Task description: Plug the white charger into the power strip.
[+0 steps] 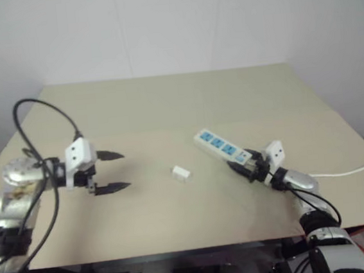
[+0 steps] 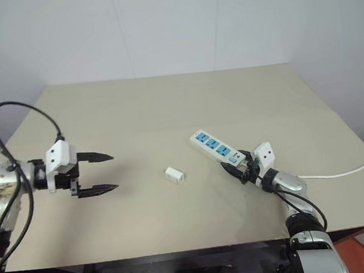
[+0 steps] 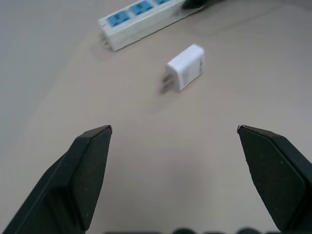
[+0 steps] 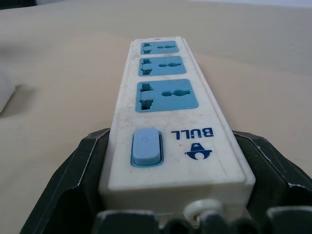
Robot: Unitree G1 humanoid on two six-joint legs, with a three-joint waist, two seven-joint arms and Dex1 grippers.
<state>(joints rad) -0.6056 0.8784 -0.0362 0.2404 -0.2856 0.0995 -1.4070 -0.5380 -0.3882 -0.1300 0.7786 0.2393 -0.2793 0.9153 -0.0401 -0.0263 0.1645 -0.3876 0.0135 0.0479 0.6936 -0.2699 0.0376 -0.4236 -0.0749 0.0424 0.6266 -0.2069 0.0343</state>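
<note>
The charger (image 1: 181,173) lies on its side near the middle of the tan surface (image 1: 166,106), free of both claws; the left wrist view shows its two metal prongs sticking out level with the surface, on the end turned away from the strip (image 1: 220,147). The strip lies flat a little to the right of the charger and apart from it, set at a slant, with its three blue socket faces up. A blue switch and a blue logo mark the end nearest the robot, and a thin white cable (image 1: 350,172) leaves that end and trails off to the right edge of the surface. The right claw (image 1: 250,166) sits at this switch end, pointing along the strip, with one black finger (image 4: 73,180) along each long side. In the right wrist view both fingers lie right against the strip's walls, but whether they press firmly on it I cannot tell. The strip rests on the surface, not lifted. The left claw (image 1: 112,171) hangs over the left part of the surface, well apart from the charger and pointing toward it, its two black fingers spread wide with nothing between them. A black cable (image 1: 36,131) loops up from the left arm over the surface's left edge.
</note>
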